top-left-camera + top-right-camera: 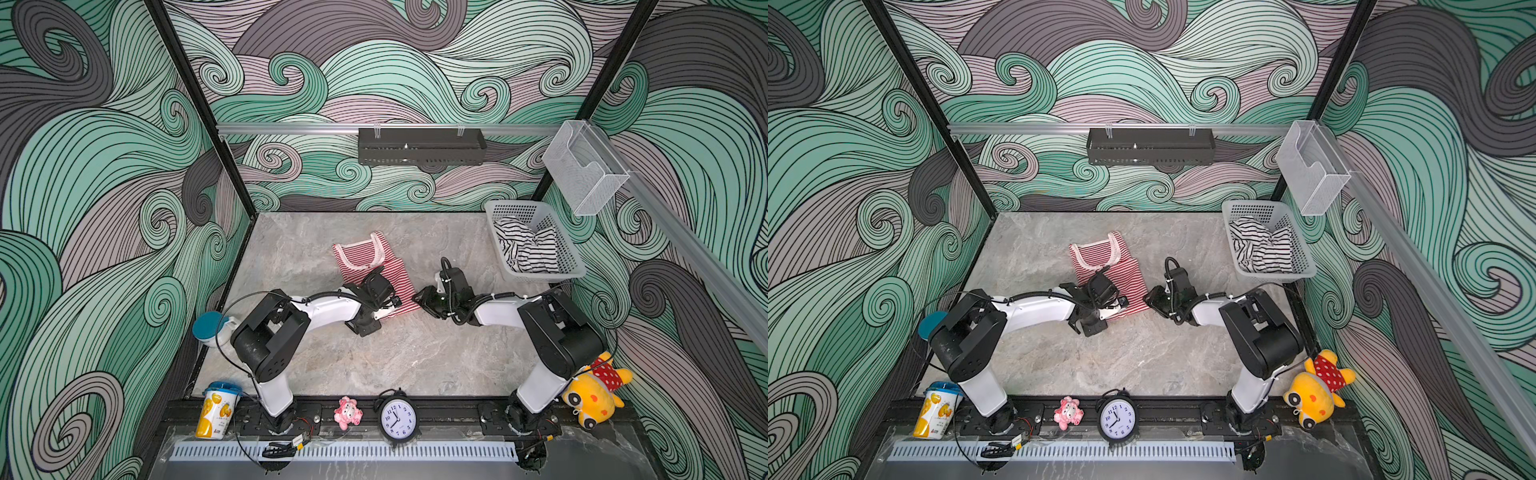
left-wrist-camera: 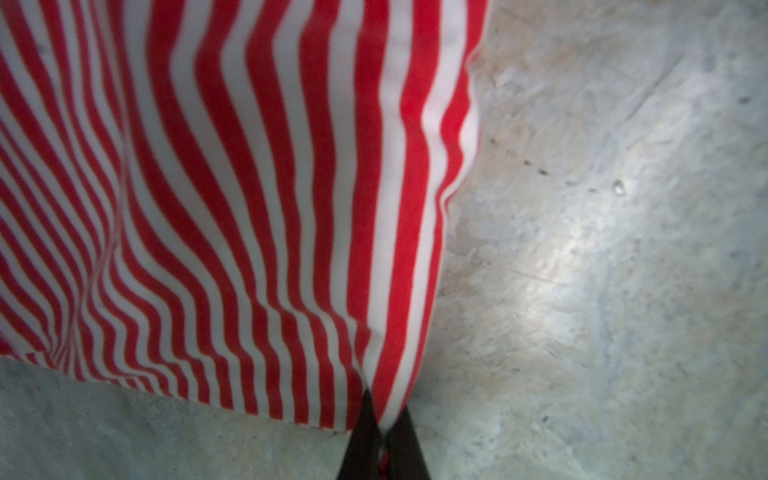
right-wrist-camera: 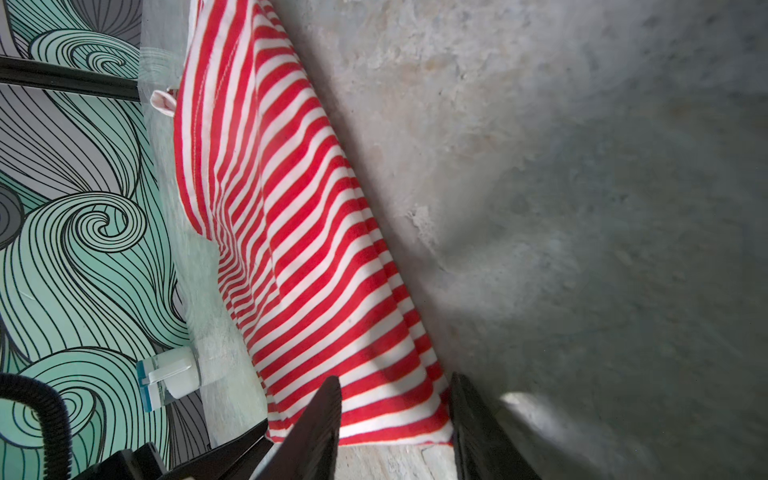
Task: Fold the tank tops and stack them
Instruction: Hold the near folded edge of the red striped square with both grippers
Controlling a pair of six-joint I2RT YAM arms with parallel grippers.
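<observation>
The left gripper [image 2: 383, 440] was fully closed, pinching one near hem corner of the red-and-white tank top [image 2: 232, 199]. The fabric rose into the jaws in a small tented fold. The right gripper [image 3: 395, 415] stood partly open. Its jaws straddled the other near hem corner without clamping it, and cloth lay between them.

In both top views the red-and-white tank top lay flat near the middle of the desk [image 1: 395, 357]. Its white-trimmed straps pointed toward the back wall and its hem toward the arms. The black-and-white tank top [image 1: 525, 249] lay crumpled inside the basket [image 1: 563, 245] at the right rear of the desk, well apart from both grippers.

Step in hand, as judged: securing both hem corners for the first fold of the red-and-white tank top. The work appeared to be at an early stage, with nothing stacked.

Requirement for the next move:
- Close the right gripper on its corner, taking both layers.
- Lift both corners level and carry the hem toward the straps, keeping the edge taut so that it lands square.
</observation>
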